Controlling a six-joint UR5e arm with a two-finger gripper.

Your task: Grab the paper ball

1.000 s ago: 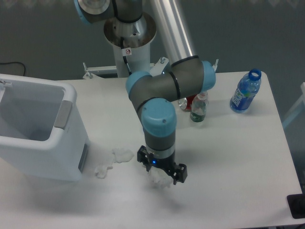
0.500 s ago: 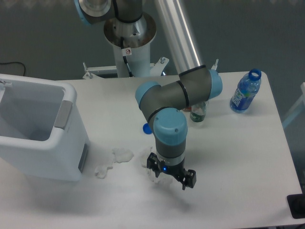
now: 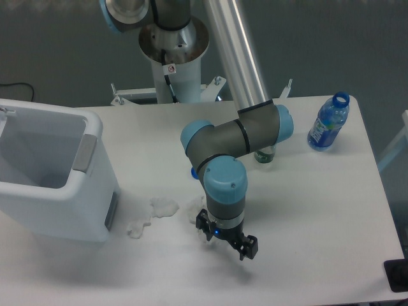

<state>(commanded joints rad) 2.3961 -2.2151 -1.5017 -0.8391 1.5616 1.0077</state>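
My gripper (image 3: 227, 237) points down close over the white table (image 3: 319, 210), near the front middle. Its two black fingers (image 3: 250, 247) stand wide apart, so it is open. The paper ball is almost wholly hidden under the gripper body, and I cannot see whether the fingers touch it. A crumpled white bit (image 3: 196, 207) shows just left of the wrist. I cannot tell whether it belongs to the ball.
Two smaller white scraps (image 3: 164, 206) (image 3: 136, 227) lie left of the gripper. A white bin (image 3: 44, 172) stands at the left edge. A blue cap (image 3: 194, 171) peeks out behind the arm. A small bottle (image 3: 264, 153) and a blue bottle (image 3: 328, 121) stand at the back right.
The gripper has moved right and down toward the table, and now covers the white wad that showed between its fingers a second ago. The fingers stay spread.
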